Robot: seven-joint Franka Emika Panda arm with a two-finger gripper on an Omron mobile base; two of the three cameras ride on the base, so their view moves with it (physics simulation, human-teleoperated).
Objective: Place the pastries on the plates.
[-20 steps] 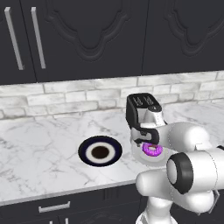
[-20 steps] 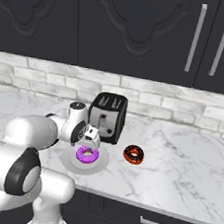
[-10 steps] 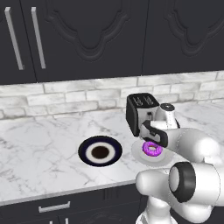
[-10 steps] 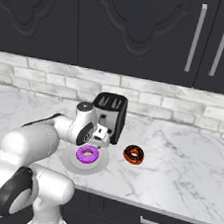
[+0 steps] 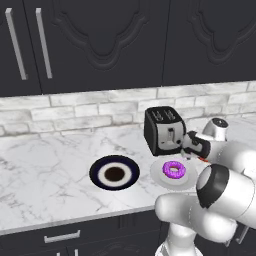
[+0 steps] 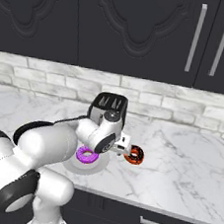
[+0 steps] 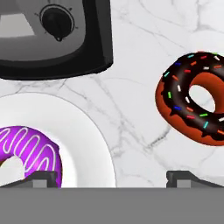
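My gripper hangs wide open and empty between the white plate, bearing the purple donut, and the chocolate donut on the surface. The navy plate waits empty. Closing off-centre could shove that donut away or knock the toaster.

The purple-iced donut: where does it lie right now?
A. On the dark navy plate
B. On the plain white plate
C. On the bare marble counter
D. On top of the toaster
B. The purple-iced donut rests on the plain white plate in front of the toaster, while the navy plate holds nothing and the chocolate donut lies on the counter.
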